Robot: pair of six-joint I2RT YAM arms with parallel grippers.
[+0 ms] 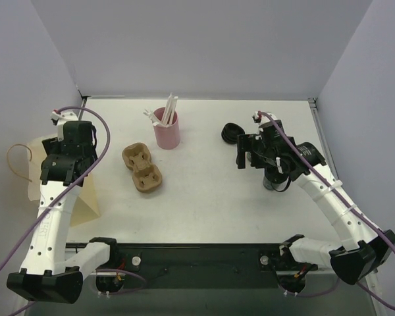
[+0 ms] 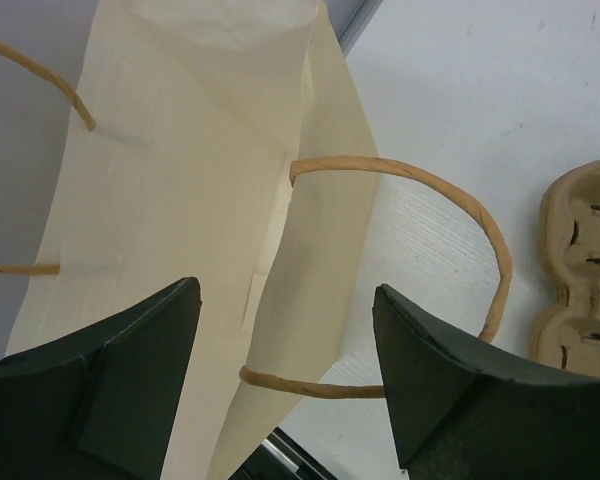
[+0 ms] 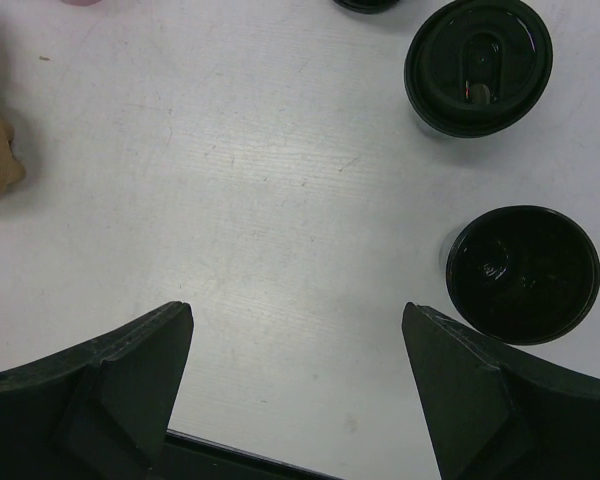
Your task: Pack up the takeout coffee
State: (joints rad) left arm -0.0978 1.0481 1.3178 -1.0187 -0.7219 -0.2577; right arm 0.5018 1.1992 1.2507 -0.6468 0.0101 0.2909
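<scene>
A cream paper bag (image 2: pixel 170 190) with brown rope handles stands upright at the table's left edge. My left gripper (image 2: pixel 285 340) hovers open over the bag's near edge, and one handle loop (image 2: pixel 450 205) runs beneath its right finger. Seen from the right wrist, a lidded black coffee cup (image 3: pixel 478 65) stands beside an uncovered cup of dark coffee (image 3: pixel 523 273). My right gripper (image 3: pixel 295 350) is open over bare table, left of those cups. A brown pulp cup carrier (image 1: pixel 142 168) rests left of centre.
A pink cup holding white straws (image 1: pixel 166 128) stands behind the carrier. A small stack of black lids (image 1: pixel 232 133) lies at the back, left of the right arm. Grey walls close in the table (image 1: pixel 204 197) on three sides.
</scene>
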